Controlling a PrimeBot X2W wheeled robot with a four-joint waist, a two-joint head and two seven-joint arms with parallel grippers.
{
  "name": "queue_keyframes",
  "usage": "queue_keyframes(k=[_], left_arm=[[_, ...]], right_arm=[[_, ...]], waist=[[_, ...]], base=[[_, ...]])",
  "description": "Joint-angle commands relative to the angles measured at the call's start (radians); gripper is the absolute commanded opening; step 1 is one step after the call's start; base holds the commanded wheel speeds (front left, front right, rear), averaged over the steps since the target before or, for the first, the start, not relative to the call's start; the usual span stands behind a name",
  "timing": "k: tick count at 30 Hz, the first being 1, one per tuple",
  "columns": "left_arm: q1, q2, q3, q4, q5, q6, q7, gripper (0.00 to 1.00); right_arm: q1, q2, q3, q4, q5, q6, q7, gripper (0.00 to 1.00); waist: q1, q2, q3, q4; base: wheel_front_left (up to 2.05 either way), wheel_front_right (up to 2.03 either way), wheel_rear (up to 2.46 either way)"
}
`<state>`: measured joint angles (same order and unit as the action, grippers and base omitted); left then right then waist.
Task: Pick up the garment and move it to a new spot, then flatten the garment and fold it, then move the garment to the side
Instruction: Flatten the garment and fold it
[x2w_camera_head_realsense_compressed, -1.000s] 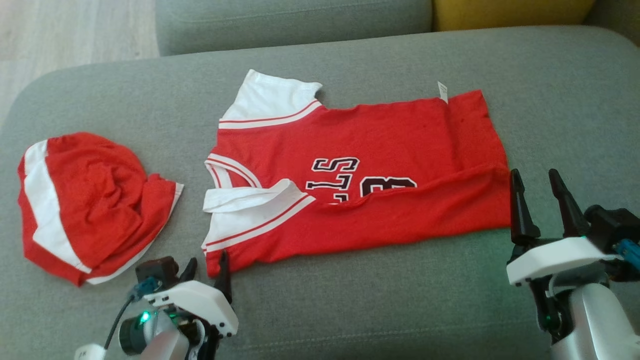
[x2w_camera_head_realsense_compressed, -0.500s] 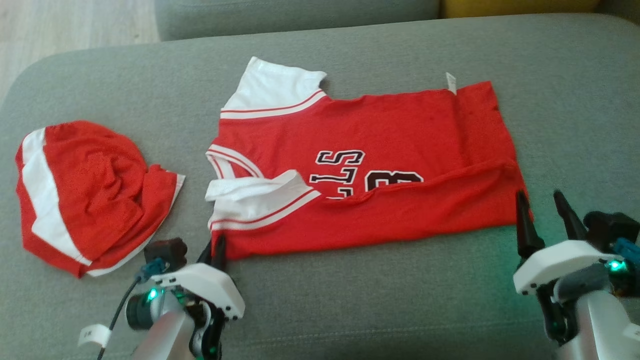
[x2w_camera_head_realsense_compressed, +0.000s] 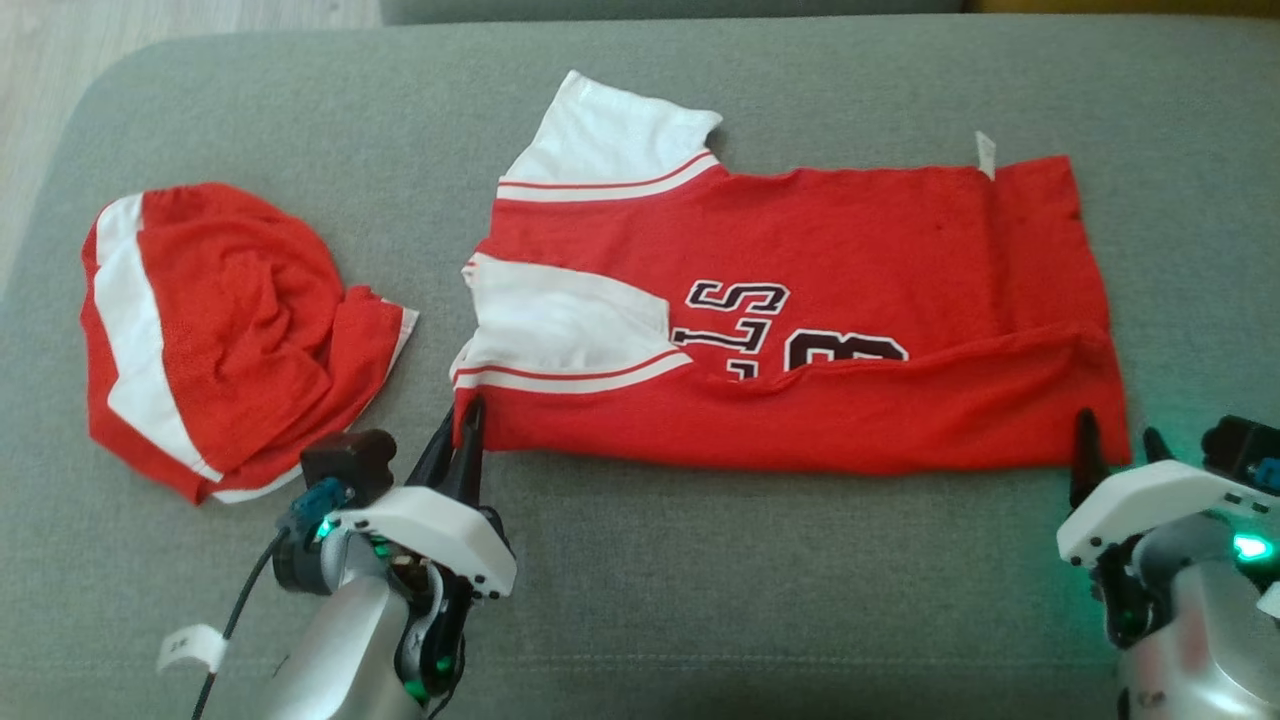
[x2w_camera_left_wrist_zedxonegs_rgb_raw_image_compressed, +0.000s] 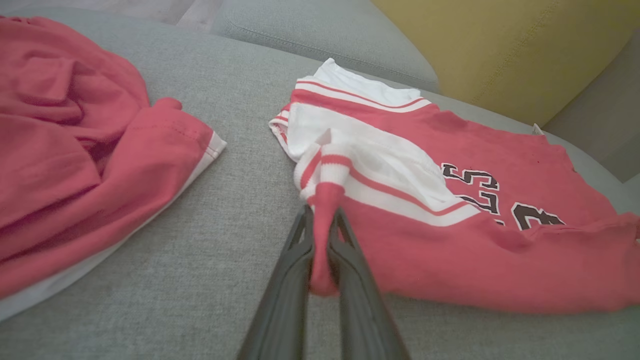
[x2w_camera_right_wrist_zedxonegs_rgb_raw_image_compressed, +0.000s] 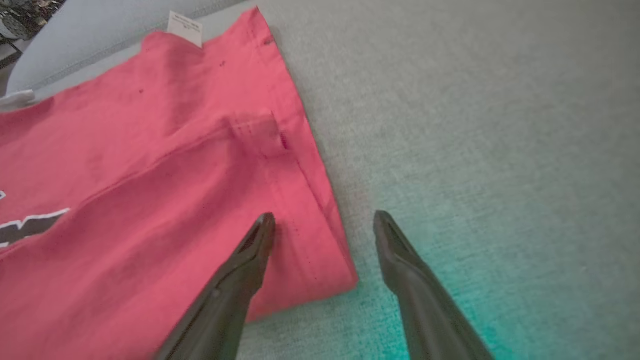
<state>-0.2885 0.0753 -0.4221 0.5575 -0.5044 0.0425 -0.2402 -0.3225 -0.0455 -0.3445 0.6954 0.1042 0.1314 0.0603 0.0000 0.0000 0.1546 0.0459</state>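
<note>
The work lay on a broad grey upholstered seat (x2w_camera_head_realsense_compressed: 700, 600) with a fine woven texture and rounded corners; pale wooden floor (x2w_camera_head_realsense_compressed: 200, 15) showed beyond its far left corner, and in the left wrist view a grey backrest (x2w_camera_left_wrist_zedxonegs_rgb_raw_image_compressed: 325, 35) and a yellow cushion (x2w_camera_left_wrist_zedxonegs_rgb_raw_image_compressed: 500, 50) stood behind it. The red jersey (x2w_camera_head_realsense_compressed: 850, 230) lay flat near the middle of the seat, its long axis running left to right, with the neck and white sleeves at the left end and the hem at the right end. Its near long edge was folded over toward the far side, covering the lower part of the dark lettering. One white sleeve (x2w_camera_head_realsense_compressed: 620, 135) stuck out at the far left, and the other lay folded onto the chest. A small white label (x2w_camera_head_realsense_compressed: 986, 155) stood up on the far edge toward the right. Well apart on the left sat a crumpled red and white garment (x2w_camera_head_realsense_compressed: 220, 320). The left gripper (x2w_camera_head_realsense_compressed: 462, 425) had its fingers pinched tight on the near left corner of the jersey, a bunched ridge of red cloth squeezed between them. The right gripper (x2w_camera_head_realsense_compressed: 1117, 428) stood wide apart at the near right corner, one finger over the hem and the other over bare seat, gripping nothing
</note>
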Motion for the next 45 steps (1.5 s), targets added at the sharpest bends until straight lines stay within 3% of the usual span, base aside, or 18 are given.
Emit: queue_keyframes(k=[1,8,9,10,19,26,36,45], left_arm=[[-0.027,0.023,0.027,-0.039,0.006,-0.003,-0.006,0.00],[-0.022,0.029,0.012,-0.057,0.009,0.001,0.011,0.00],[-0.022,0.030,0.010,-0.058,0.009,0.001,0.013,0.00],[-0.021,0.033,0.010,-0.058,0.009,0.002,0.015,0.00],[0.008,0.060,0.004,-0.039,0.008,0.011,0.032,0.00],[0.062,0.092,-0.001,-0.051,-0.006,0.011,0.071,0.00],[0.167,0.154,-0.031,-0.150,-0.019,0.006,0.171,0.00],[0.236,0.202,-0.044,-0.253,-0.033,0.019,0.252,0.00]], right_arm=[[-0.052,-0.005,0.012,0.007,-0.011,-0.001,-0.016,1.00],[-0.120,-0.005,-0.009,0.142,-0.011,-0.001,-0.020,1.00],[-0.129,-0.005,-0.007,0.158,-0.015,-0.001,-0.019,0.31],[-0.136,-0.005,-0.004,0.171,-0.018,-0.001,-0.020,0.00],[-0.129,-0.017,0.028,0.201,-0.021,-0.001,-0.020,0.00],[-0.080,-0.068,0.120,0.161,0.031,-0.001,0.104,0.00],[0.078,-0.164,0.236,-0.066,0.162,-0.001,0.341,0.00],[0.209,-0.180,0.247,-0.277,0.227,-0.001,0.505,0.00]], waist=[[0.0000,0.0000,0.010,0.007],[0.0000,0.0000,0.028,0.013],[0.0000,0.0000,0.029,0.013],[0.0000,0.0000,0.029,0.013],[0.0000,0.0000,-0.027,0.006],[0.0000,0.0000,-0.087,-0.008],[0.0000,0.0000,-0.140,-0.029],[0.0000,0.0000,-0.142,-0.040]], base=[[0.00,0.00,0.00],[0.00,0.00,0.00],[0.00,0.00,0.00],[0.00,0.00,0.00],[0.00,0.00,0.00],[0.00,0.00,0.00],[0.00,0.00,0.00],[0.00,0.00,0.00]])
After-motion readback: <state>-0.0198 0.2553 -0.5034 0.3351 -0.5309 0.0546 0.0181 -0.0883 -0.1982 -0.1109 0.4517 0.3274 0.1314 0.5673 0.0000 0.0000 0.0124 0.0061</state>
